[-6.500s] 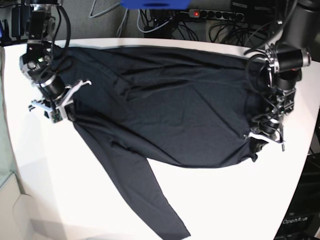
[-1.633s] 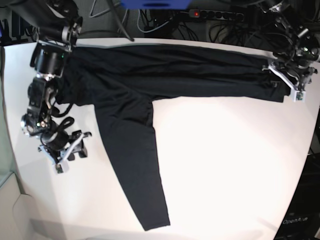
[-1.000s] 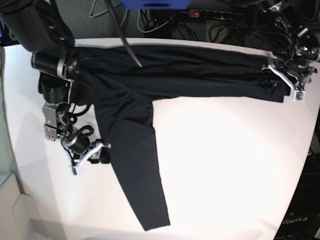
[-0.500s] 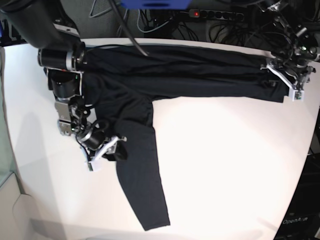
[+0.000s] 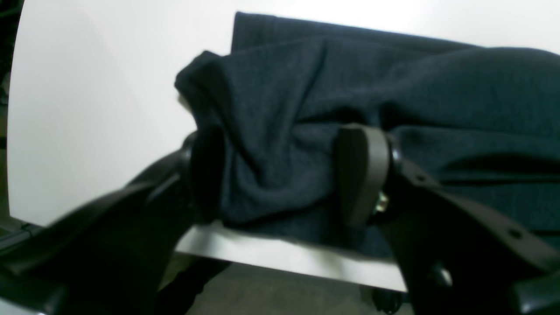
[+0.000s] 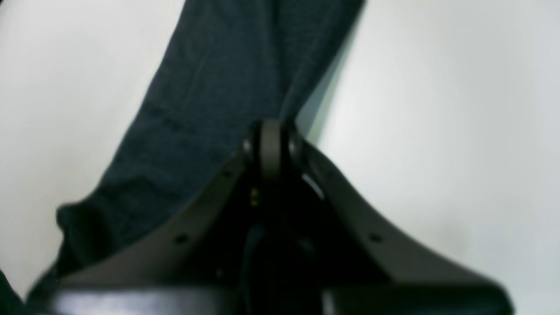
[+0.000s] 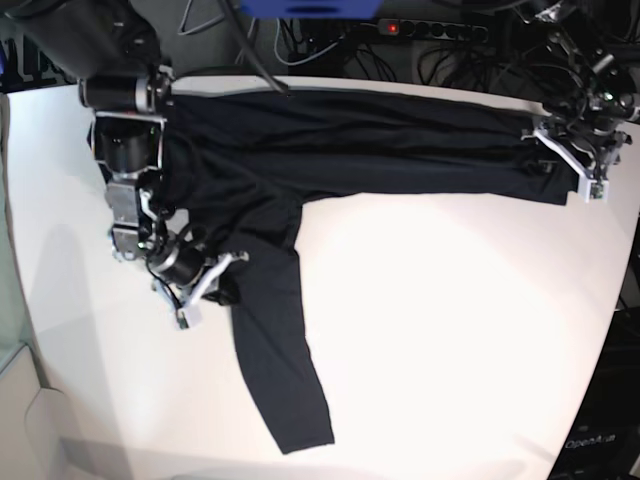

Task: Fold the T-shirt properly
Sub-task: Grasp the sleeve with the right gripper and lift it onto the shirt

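White table [image 7: 450, 330] under a folded dark T-shirt [image 7: 360, 150].

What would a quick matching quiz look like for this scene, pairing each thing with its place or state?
Things:
1. left end effector
2. right end effector
3. T-shirt
4. table

Descriptions:
A. white, partly bare in front
B. shut, at the edge of the hanging sleeve
C. folded into a dark band along the far edge
D. jaws wide, bunched cloth between them

Pairs: 1-D, 2-B, 3-C, 4-A
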